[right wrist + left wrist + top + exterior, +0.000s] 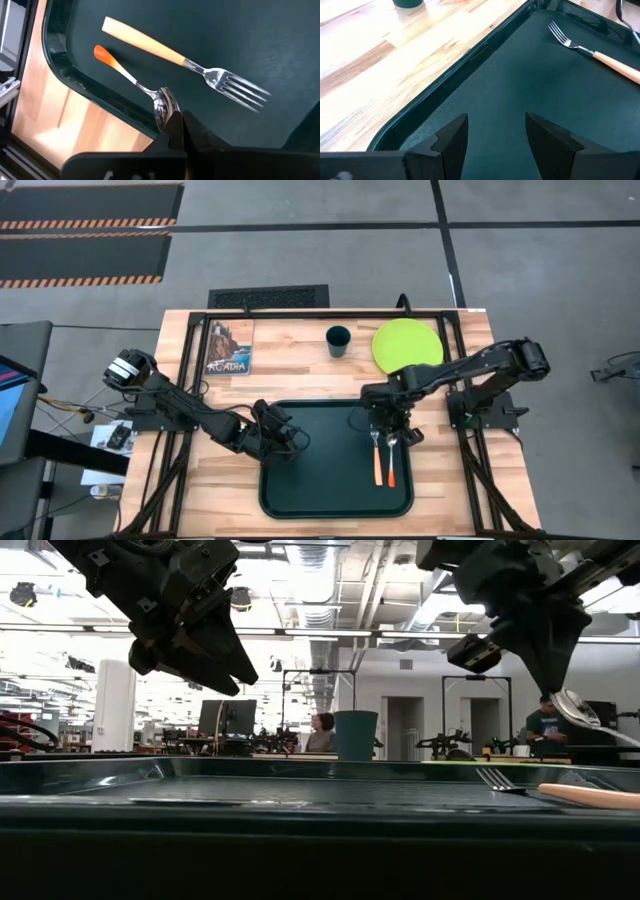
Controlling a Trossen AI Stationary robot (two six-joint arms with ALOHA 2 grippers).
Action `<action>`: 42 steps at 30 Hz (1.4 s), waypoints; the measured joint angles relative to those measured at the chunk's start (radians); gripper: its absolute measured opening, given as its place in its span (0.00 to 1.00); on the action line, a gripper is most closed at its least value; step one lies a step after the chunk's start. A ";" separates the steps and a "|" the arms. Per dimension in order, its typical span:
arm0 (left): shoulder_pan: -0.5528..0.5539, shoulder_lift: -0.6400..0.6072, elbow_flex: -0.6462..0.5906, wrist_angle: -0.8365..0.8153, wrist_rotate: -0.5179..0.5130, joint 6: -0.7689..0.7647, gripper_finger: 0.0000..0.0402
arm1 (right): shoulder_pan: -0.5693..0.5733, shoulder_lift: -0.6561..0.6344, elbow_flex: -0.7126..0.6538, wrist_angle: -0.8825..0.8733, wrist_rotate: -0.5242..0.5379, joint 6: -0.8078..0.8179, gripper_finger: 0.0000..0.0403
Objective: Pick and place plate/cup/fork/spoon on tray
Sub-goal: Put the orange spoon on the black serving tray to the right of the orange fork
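Observation:
The dark green tray (pixel 300 495) lies at the table's near middle. The fork (pixel 200 67) lies flat on the tray's right part. Beside it is the spoon (pixel 127 75), whose bowl is in my shut right gripper (pixel 182 125), just above the tray. My left gripper (pixel 497 137) is open and empty, hovering over the tray's left part (pixel 283 438). The lime-green plate (pixel 407 343) and the teal cup (pixel 338 340) stand on the table beyond the tray's far edge. My right gripper pinches the spoon's silver bowl (pixel 161 106) at the free ends of its two shut fingers. The fingers come from above, pointing down. The bowl end (pixel 575 708) is raised above the tray and the orange handle (pixel 102 52) slants down; I cannot tell if its end touches the tray.
A small picture booklet (pixel 230 348) lies at the table's far left. The tray's middle and left part hold nothing. The tray's raised rim (pixel 445 75) runs between my left gripper and the bare wood. People and equipment show in the room behind.

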 joint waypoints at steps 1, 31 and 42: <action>0.000 0.000 0.000 0.000 0.000 0.000 0.46 | -0.007 -0.004 0.000 -0.001 -0.001 -0.007 0.00; 0.001 0.000 0.000 -0.001 -0.075 0.001 0.46 | -0.181 0.000 -0.198 0.149 -0.067 -0.114 0.00; 0.001 0.000 0.000 -0.002 -0.105 0.005 0.46 | -0.175 0.002 -0.221 0.232 -0.066 -0.099 0.00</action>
